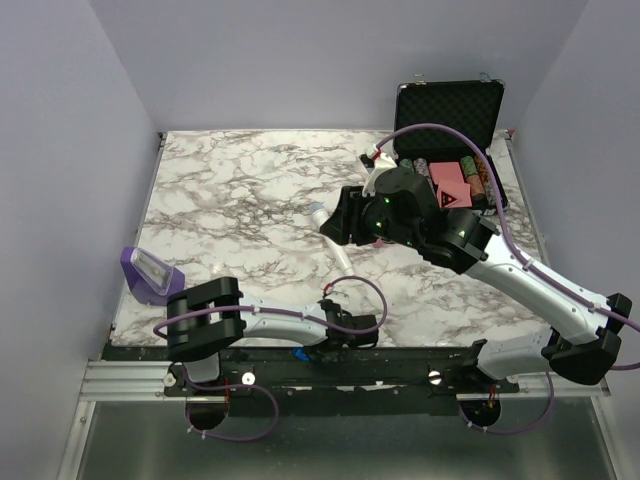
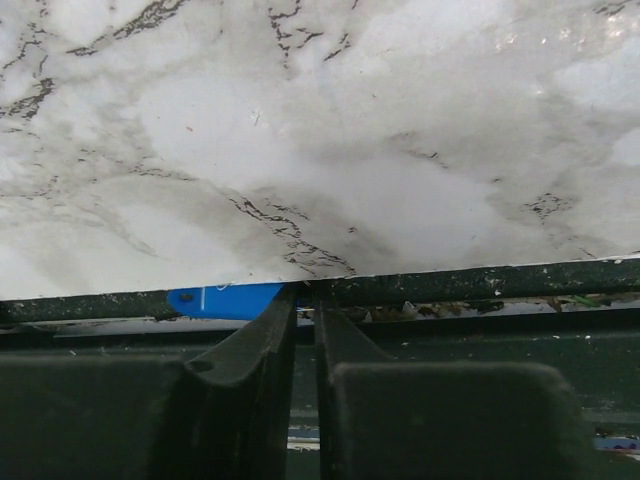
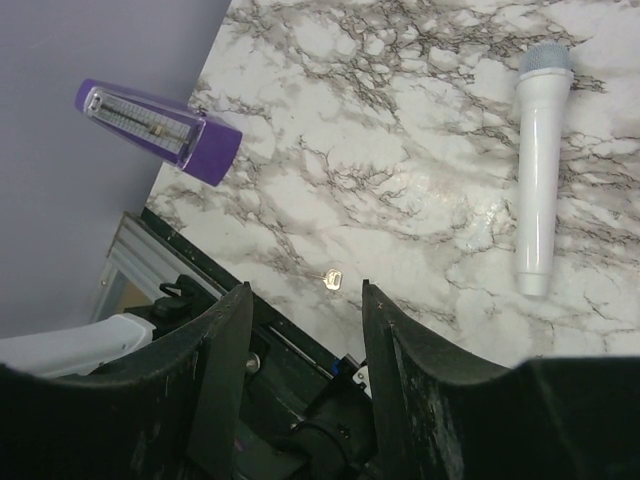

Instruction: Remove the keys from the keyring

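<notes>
A blue key (image 2: 222,300) lies in the dark channel along the table's front edge (image 2: 470,280); it also shows as a blue speck (image 1: 298,352) under the left arm (image 1: 290,322). My left gripper (image 2: 305,293) has its tips at that edge, right beside the key. Its jaws stand nearly together with a thin gap, and the left finger covers the key's end. A small bare metal key (image 3: 333,279) lies on the marble. My right gripper (image 3: 305,287) hangs high above the microphone, open and empty. I cannot make out the keyring.
A white microphone (image 3: 535,170) lies mid-table, under the right wrist (image 1: 385,210). A purple metronome (image 1: 150,272) stands at the left front. An open black case (image 1: 450,130) with several items sits at the back right. Metal rails (image 1: 300,375) run below the front edge.
</notes>
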Tool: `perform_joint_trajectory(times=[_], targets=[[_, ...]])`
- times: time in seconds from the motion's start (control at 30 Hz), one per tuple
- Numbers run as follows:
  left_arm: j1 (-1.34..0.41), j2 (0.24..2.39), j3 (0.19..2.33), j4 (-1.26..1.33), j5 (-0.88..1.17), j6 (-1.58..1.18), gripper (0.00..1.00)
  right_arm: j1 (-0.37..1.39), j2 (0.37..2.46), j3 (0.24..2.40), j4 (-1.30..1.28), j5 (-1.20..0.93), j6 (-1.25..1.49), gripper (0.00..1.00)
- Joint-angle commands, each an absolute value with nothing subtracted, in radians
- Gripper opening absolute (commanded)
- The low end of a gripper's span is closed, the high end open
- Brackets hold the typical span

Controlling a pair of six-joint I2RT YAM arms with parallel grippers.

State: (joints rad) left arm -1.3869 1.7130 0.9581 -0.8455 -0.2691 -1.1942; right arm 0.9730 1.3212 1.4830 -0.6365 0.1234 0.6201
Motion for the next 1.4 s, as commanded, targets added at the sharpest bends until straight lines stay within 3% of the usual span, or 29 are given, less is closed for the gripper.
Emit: perform_joint_trajectory(times=[0.0,0.17,1.37], targets=[[-1.381,1.732,0.95,-0.828,-0.252,-1.189,0.12,0.968,1.308,1.479,-0.614,0.103,0.621,0.56],[-1.381,1.72,0.945,-0.833,-0.262,-1.197,0.0,0.965,1.304,1.477,-0.614,0.103,0.62,0.56],[-1.428,1.586,1.15,-1.164,-0.512,-1.249,0.0,0.962,1.292,1.483,-0.615,0.109,0.62,0.56]])
